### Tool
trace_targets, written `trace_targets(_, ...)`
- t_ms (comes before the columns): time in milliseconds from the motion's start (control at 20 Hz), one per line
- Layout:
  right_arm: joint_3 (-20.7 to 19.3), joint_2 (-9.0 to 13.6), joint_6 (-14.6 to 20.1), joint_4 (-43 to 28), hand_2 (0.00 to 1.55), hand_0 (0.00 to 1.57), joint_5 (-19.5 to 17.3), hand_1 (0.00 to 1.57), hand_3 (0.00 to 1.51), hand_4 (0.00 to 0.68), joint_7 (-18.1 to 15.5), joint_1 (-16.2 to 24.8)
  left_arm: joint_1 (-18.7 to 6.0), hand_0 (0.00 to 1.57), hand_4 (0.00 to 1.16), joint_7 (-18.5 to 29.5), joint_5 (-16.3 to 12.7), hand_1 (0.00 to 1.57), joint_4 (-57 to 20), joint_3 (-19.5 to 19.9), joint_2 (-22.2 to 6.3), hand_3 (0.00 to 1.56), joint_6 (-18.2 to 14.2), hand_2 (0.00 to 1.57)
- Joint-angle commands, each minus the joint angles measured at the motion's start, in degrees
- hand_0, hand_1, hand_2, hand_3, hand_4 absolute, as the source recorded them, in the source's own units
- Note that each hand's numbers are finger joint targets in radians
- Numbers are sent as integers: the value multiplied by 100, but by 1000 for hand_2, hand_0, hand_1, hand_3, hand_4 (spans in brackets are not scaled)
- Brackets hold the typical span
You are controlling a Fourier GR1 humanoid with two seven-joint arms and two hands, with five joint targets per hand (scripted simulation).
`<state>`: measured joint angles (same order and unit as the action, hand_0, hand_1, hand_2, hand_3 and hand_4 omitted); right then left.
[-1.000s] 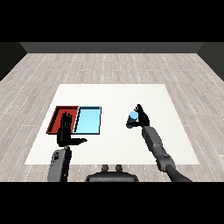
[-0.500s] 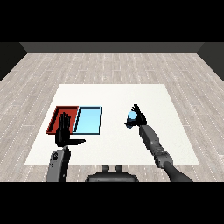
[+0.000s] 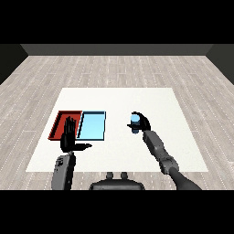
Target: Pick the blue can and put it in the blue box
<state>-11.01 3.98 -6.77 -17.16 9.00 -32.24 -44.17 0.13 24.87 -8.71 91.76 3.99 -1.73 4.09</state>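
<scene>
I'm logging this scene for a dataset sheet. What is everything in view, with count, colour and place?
table: one, white, middle of a grey plank floor
red tray: one, red, table's left part
blue tray: one, light blue, directly right of the red tray, side by side
blue can: one, blue, right of the trays, held in the right hand
left hand: one, black, fingers straight, over the red tray's near edge
right hand: one, black, curled round the can

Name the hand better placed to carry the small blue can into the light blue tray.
Right. The right hand already curls round the small blue can; the left hand is open over the red tray.
</scene>
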Motion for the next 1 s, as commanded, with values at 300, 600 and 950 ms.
trace_targets(300, 160, 17, 473, -307, 1487, 1560, -228, 1560, 1435, 677, 328, 40, 137, 0, 0, 120, -70, 0, 72, -21, 17, 0, 107, 0)
trace_targets(600, 189, 318, 157, -570, 1454, 1494, -281, 1494, 1411, 651, -3, 125, 52, 0, 0, 324, 236, 0, -432, -263, 38, 0, 118, 0)
trace_targets(950, 328, 155, 273, -1592, 1457, 1502, -232, 1502, 1405, 648, 290, 191, -386, 0, 0, -88, 358, 0, -742, -531, 86, 0, -39, 0)
